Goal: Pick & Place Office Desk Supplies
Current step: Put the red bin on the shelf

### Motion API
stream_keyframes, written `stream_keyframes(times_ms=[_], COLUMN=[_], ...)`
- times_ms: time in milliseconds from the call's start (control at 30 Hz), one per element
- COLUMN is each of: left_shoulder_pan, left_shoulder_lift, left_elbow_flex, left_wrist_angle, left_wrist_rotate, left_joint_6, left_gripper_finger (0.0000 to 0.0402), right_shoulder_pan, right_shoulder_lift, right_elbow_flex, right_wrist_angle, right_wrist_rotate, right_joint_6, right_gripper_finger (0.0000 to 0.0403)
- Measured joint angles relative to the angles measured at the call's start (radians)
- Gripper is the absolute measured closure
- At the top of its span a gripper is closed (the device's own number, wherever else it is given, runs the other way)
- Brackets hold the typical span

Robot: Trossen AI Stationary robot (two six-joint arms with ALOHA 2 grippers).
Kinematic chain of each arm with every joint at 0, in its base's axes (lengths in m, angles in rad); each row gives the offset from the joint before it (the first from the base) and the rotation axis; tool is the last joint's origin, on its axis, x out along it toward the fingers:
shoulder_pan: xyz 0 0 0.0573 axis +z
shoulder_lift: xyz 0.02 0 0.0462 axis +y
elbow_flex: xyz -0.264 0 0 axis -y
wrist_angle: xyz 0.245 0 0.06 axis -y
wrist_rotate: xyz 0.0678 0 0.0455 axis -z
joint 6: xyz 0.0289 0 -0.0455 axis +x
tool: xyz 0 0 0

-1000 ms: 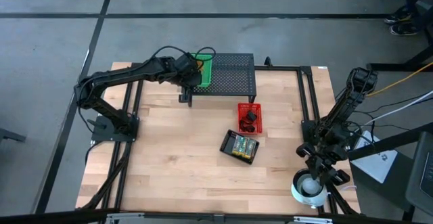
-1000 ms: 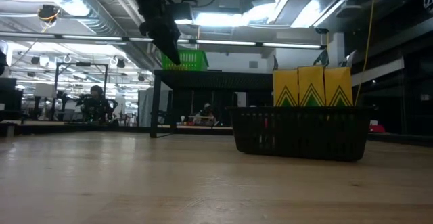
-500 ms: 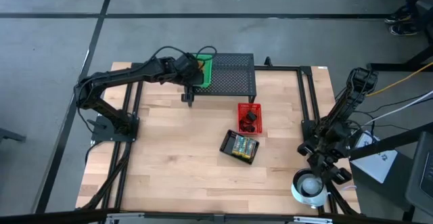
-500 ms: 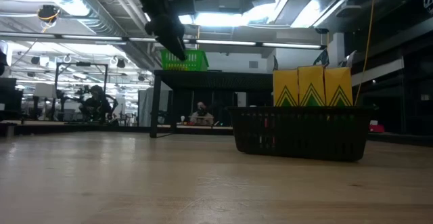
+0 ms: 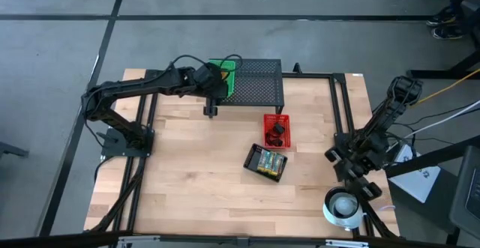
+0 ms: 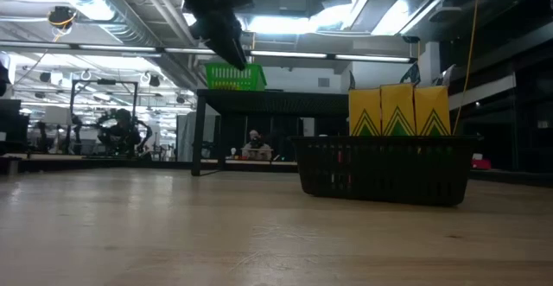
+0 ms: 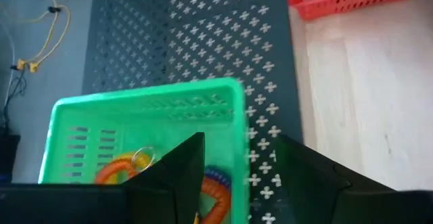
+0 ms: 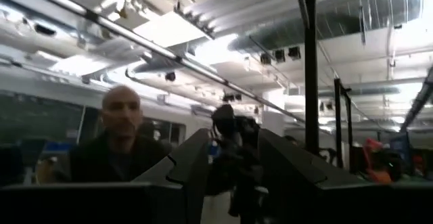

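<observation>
A: High view: where does the left gripper (image 5: 211, 110) sit against the green slotted plastic basket (image 5: 223, 76)?

B: Just off the basket's near edge, where it stands on the black perforated metal stand (image 5: 259, 83). Left arm is far nearer; the right gripper (image 5: 352, 174) is rising near the table's right edge.

A: Fingers?

B: Left wrist view shows them spread, empty. Orange and purple coiled loops (image 7: 125, 172) lie inside the basket.

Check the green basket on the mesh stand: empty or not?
Not empty: green basket holds orange and purple loops, seen from the left wrist.
</observation>
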Motion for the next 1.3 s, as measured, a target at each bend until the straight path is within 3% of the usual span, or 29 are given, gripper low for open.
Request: stream_keyframes(times_ms=[100,333,533,600,833,967,1200,1300], left_shoulder_pan=[-0.012,-0.058,-0.144,-0.178,-0.267,-0.328,-0.441,-0.483], left_shoulder_lift=[-0.004,-0.007,-0.007,-0.007,-0.008,0.001,0.098,0.164], left_elbow_flex=[-0.001,0.000,-0.005,-0.012,-0.055,-0.124,-0.195,-0.195], left_wrist_angle=[0.033,0.087,0.156,0.204,0.366,0.442,0.585,0.637], left_wrist_rotate=[0.002,0.100,0.096,0.096,0.099,0.083,-0.053,-0.099], left_joint_6=[-0.021,-0.095,-0.146,-0.170,-0.281,-0.328,-0.352,-0.338], left_gripper_finger=[0.0224,0.0224,0.0226,0.0226,0.0226,0.0226,0.0226,0.0226], right_shoulder_pan=[-0.049,-0.158,-0.194,-0.204,-0.220,-0.220,-0.220,-0.220], right_shoulder_lift=[0.000,-0.004,-0.016,-0.016,-0.016,-0.016,-0.016,-0.016], right_elbow_flex=[0.028,0.057,0.057,0.057,0.057,0.057,0.058,0.057], right_wrist_angle=[-0.098,-0.207,-0.211,-0.213,-0.205,-0.202,-0.188,-0.188], right_wrist_rotate=[0.020,0.259,0.611,0.683,0.668,0.632,0.389,0.330], right_joint_6=[0.025,0.057,0.024,0.022,-0.213,-0.172,-0.084,-0.048], right_gripper_finger=[0.0271,0.0271,0.0271,0.0271,0.0271,0.0271,0.0271,0.0271])
